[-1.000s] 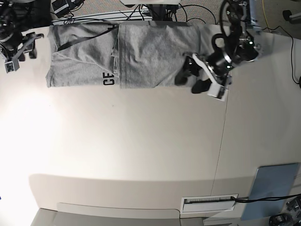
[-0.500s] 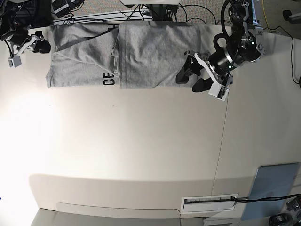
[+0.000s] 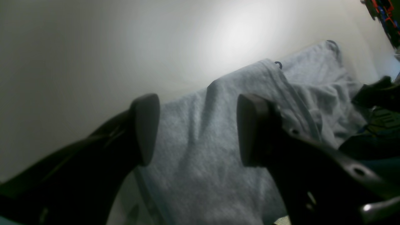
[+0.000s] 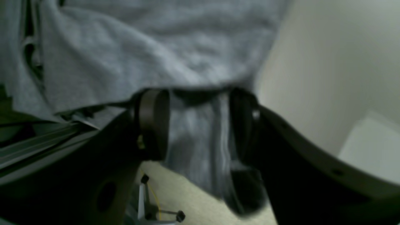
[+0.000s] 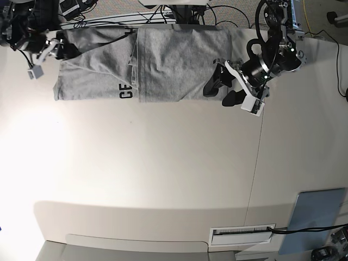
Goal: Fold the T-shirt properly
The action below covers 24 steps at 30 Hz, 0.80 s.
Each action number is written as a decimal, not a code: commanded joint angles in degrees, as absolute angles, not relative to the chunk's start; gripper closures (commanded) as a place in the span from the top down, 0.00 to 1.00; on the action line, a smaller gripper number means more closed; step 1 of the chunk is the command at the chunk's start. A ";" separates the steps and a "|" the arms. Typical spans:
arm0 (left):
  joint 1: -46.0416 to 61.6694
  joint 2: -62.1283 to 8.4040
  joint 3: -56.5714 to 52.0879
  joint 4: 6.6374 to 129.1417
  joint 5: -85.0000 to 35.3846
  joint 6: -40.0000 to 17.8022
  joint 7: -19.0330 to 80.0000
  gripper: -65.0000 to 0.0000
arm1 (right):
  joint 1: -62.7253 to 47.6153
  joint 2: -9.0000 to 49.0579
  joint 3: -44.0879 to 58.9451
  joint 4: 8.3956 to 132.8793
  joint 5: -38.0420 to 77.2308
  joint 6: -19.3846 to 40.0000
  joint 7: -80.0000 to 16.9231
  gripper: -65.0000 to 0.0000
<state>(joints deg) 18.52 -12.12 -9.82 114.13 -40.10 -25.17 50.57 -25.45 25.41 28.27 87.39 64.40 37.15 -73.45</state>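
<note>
Since the earlier frames, right tool (image 5: 54, 44) had swung in from the tabletop's (image 5: 163, 179) far-left edge to the T-shirt's (image 5: 163, 65) 9 o'clock end, jaws apart astride a hanging fold. T-shirt lay long axis 9-to-3 along the far edge. Left tool (image 5: 224, 87) hung parted at 3 o'clock, holding nothing.

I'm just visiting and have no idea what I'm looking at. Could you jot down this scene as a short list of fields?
garment: grey T-shirt, partly folded, lying along the table's far edge
lettering: black letters "CE" show at its near edge
surface: pale table
left claw: open, at one end of the shirt, nothing between its fingers
right claw: open, straddling the shirt's edge at the other end
other item: blue-grey pad at the near corner
fold: not finished
</note>
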 commanded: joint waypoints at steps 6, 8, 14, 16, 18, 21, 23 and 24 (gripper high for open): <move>18.24 -12.38 -9.89 115.13 -41.08 -25.58 49.67 0.61 | -23.97 26.33 26.68 88.01 62.76 34.83 -72.82 0.49; 18.24 -12.38 -9.89 115.13 -41.06 -25.58 49.69 0.61 | -23.94 26.30 26.68 88.01 63.22 34.85 -72.77 0.49; 18.24 -12.38 -9.89 115.13 -40.45 -25.58 49.65 0.61 | -23.94 25.93 26.68 88.01 63.59 34.24 -71.26 0.49; 18.24 -12.40 -9.89 115.13 -40.45 -25.58 49.67 0.61 | -23.94 24.43 26.68 88.01 63.57 33.54 -70.61 0.49; 18.24 -12.38 -9.89 115.13 -40.45 -25.58 49.69 0.59 | -23.97 22.00 26.68 88.01 63.55 33.56 -70.28 0.49; 18.24 -12.38 -9.89 115.13 -40.42 -25.58 49.69 0.59 | -23.94 18.98 26.68 88.01 63.57 33.58 -69.93 0.49; 18.24 -12.38 -9.89 115.13 -39.77 -25.58 49.69 0.59 | -23.94 18.09 26.68 88.01 63.57 33.58 -69.78 0.49; 18.24 -12.40 -9.89 115.13 -39.09 -25.58 49.69 0.59 | -23.97 17.93 26.68 88.01 63.57 33.58 -69.47 0.48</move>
